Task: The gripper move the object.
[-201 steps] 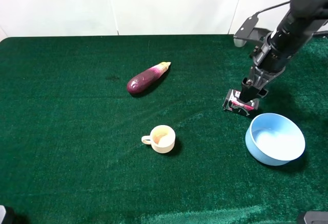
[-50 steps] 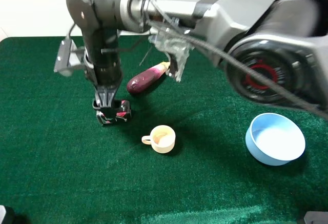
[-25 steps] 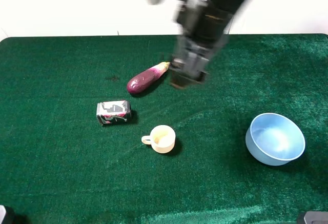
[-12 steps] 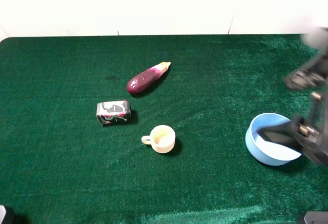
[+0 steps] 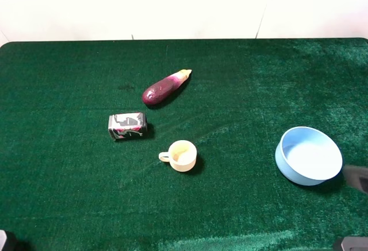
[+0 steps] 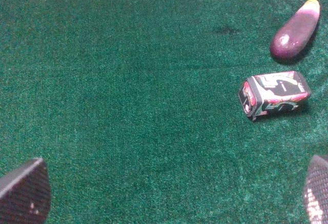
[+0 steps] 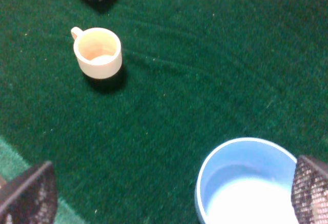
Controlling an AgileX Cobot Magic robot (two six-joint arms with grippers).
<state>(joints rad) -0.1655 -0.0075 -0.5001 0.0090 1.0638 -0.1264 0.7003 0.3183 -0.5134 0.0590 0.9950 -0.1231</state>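
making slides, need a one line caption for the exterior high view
Small black box with pink markings lying on green felt table between purple eggplant and cream cup; light blue bowl at right.

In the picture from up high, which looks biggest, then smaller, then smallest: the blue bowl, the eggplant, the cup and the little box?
1. Bowl, clearly the biggest.
2. Eggplant, longer than the last two.
3. Cup and box look about alike, so I won't rank them.

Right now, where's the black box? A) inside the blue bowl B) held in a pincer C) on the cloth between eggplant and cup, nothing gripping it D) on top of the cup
C: the black box lies on the green cloth, below the eggplant and left of the cup, with no pincer touching it.
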